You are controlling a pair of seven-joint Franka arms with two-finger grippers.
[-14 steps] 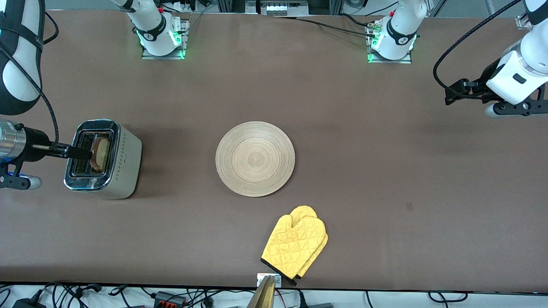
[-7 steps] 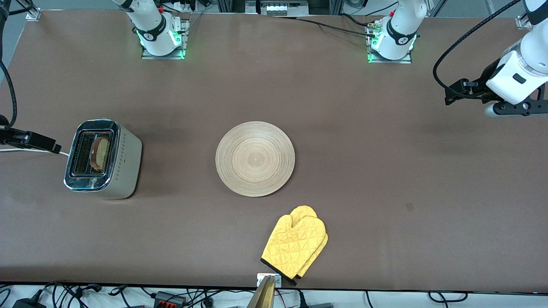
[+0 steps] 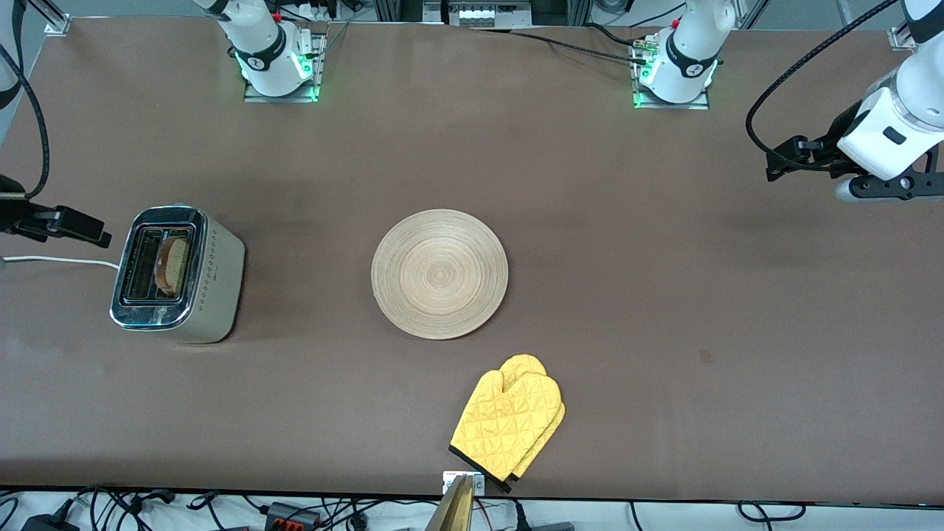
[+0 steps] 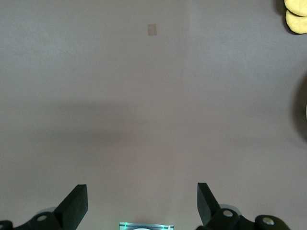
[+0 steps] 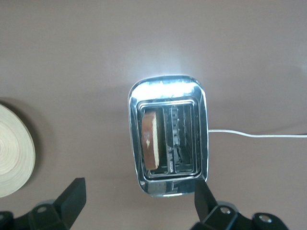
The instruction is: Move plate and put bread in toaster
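The bread (image 3: 171, 266) stands in the toaster (image 3: 177, 274) slot nearer the plate (image 3: 439, 273), at the plate's nine o'clock. The right gripper (image 5: 139, 203) hangs spread and empty above the toaster. The left gripper (image 4: 142, 205) waits over bare table (image 3: 664, 295), spread and empty.

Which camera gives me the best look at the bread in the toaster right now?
The right wrist view: it looks straight down on the toaster, showing the bread standing in one slot while the other slot is empty. The front view shows the bread in the toaster smaller and at an angle. The left wrist view shows neither.
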